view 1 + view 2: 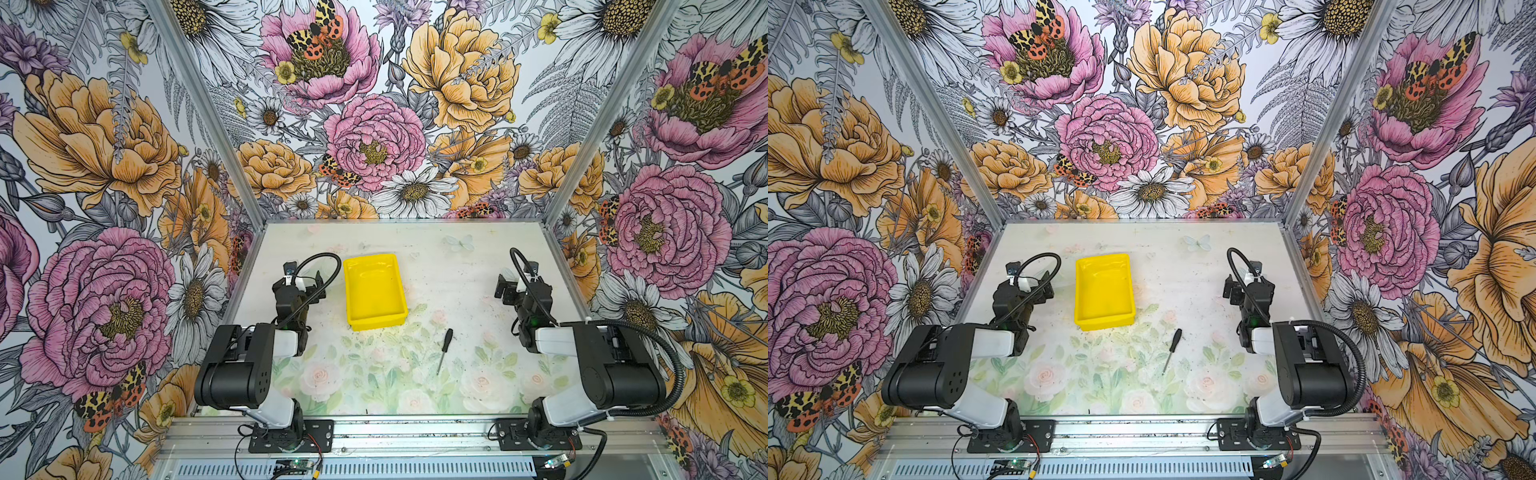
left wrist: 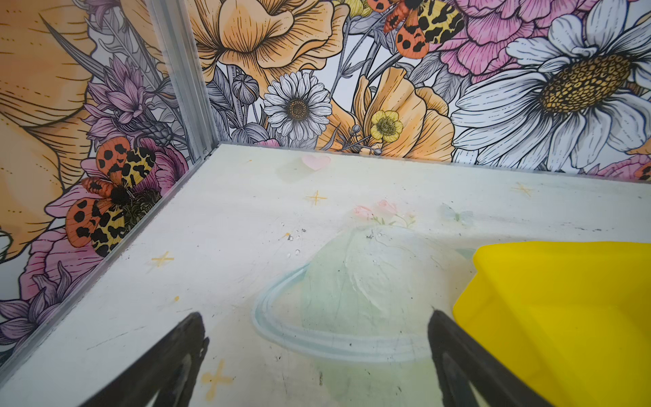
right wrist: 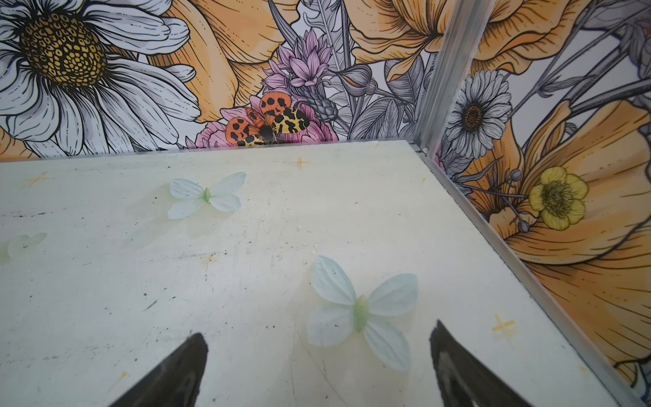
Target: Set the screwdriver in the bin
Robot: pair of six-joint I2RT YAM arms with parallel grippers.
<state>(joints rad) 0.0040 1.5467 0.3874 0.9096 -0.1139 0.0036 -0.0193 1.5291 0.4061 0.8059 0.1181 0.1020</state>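
Screwdriver (image 1: 444,352) lies flat on the table (image 1: 457,282), near the front right corner of the yellow bin (image 1: 378,323) but not touching it. Its black handle points toward the back wall and its thin metal shaft toward the arm bases. The bin is empty. Left tool (image 2: 316,317) hangs just beside the bin's left wall, jaws spread, nothing between them. Right tool (image 3: 318,331) sits well off to the right over bare table, jaws likewise spread wide and empty. Judgement: the screwdriver looks light and rigid. The shaft is slim and smooth, so it would likely slip or roll between the pads. The better hold is across the bulbous handle, jaws square to its length, coming straight down. It lies low, so the fingertips must nearly graze the table. The right tool appears the closer one.
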